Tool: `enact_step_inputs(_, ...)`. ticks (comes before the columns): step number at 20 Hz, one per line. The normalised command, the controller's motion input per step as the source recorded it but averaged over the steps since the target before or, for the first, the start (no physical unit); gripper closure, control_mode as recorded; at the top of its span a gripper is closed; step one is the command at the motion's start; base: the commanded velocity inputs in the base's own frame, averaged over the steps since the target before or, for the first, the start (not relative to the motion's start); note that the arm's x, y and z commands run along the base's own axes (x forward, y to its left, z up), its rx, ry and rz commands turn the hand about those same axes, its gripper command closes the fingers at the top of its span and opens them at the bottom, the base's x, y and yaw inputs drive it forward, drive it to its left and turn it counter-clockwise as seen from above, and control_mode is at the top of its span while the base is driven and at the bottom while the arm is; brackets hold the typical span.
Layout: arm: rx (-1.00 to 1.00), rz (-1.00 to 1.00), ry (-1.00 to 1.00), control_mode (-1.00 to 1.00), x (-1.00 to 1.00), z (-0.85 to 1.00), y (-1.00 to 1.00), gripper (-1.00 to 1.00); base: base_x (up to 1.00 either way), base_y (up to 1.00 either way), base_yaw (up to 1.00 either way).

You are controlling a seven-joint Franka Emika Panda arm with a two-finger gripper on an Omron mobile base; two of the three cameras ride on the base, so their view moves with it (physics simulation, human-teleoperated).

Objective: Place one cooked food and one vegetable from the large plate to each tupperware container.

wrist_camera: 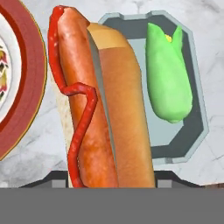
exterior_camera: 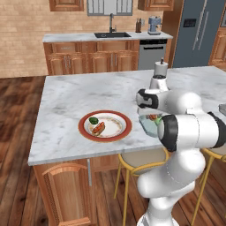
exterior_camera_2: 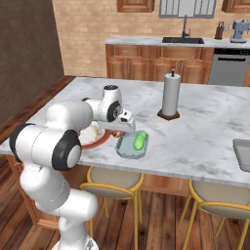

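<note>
A hot dog [wrist_camera: 103, 105] in its bun, a wavy red line of sauce along the sausage, stood nearest the hand camera, rising from between the fingers of the tool [wrist_camera: 111, 181], which pinched its lower end. Behind it in that view lay the pale blue-grey tupperware container [wrist_camera: 197, 127], with a green ear of corn in its husk [wrist_camera: 168, 78] inside, along the container's right side; the hot dog hung over the container's near wall and the strip of marble beside it. The red-brown rim of the large plate [wrist_camera: 26, 87] curved just beside the hot dog on the other side, apart from the container. From the left base camera the plate [exterior_camera: 84, 128] sat close to the front edge of the marble desk [exterior_camera: 79, 95], carrying another hot dog [exterior_camera: 98, 128] and a dark green vegetable [exterior_camera: 93, 120] touching it, with broad bare marble behind and to the plate's left. From the right base camera the container [exterior_camera_2: 124, 149] lay close to the desk's front edge, above a yellow-legged stool [exterior_camera_2: 113, 181]; a paper towel roll [exterior_camera_2: 171, 95] stood upright well behind it, and the darker grey container [exterior_camera_2: 242, 154] showed at the picture's right edge, well apart, its contents out of view.
</note>
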Motion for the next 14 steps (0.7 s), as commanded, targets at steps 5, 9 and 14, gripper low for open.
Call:
enact_step_inputs(5,0.11,0.00,-0.01,-1.00,0.12,-0.16,-0.20,1.00,0.00,0.00,0.00)
enact_step_inputs(9,0.01,0.05,0.00,-1.00,0.03,-0.23,-0.02,1.00,0.00,0.00,0.00)
enact_step_inputs(14,-0.06,0.05,0.00,-1.00,0.00,-0.25,0.00,1.00,0.00,0.00,0.00)
